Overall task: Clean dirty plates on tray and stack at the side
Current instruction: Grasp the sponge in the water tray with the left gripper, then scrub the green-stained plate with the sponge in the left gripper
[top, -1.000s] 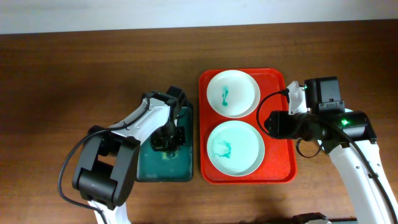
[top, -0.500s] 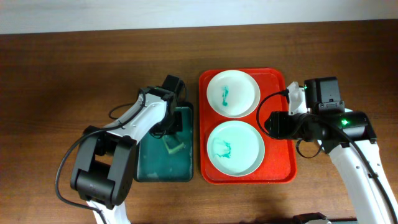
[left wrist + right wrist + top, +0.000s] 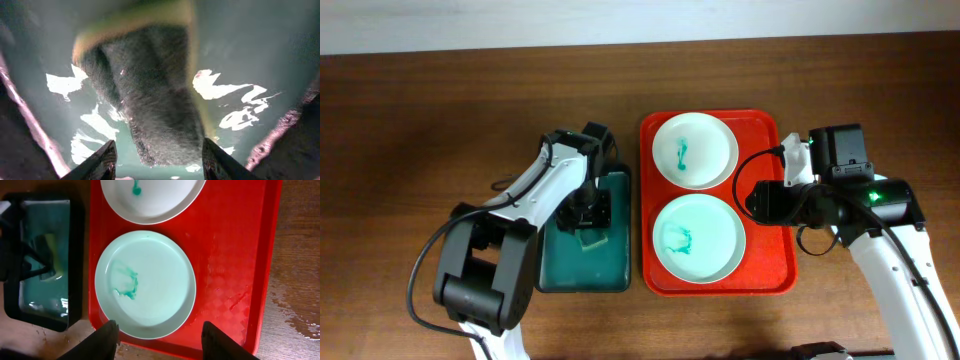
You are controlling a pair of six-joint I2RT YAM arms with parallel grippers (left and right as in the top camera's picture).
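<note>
The wooden table (image 3: pixel 420 120) fills the overhead frame. Right of centre lies the red tray (image 3: pixel 772 260), holding two plates one above the other: the white plate (image 3: pixel 695 150) at its upper end and the mint plate (image 3: pixel 698 238) below, both smeared teal in the middle. Just left of the tray sits the dark green basin (image 3: pixel 605 270) (wet inside), with the sponge (image 3: pixel 591 239) in it. The left gripper (image 3: pixel 588 208) stands over the sponge, fingers spread to either side of its end. The right gripper (image 3: pixel 159 339) hangs spread and empty over the tray's right side.

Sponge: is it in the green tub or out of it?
In. From above, the sponge lies inside the green tub, and the camera on the left claw shows shiny water around it.
</note>
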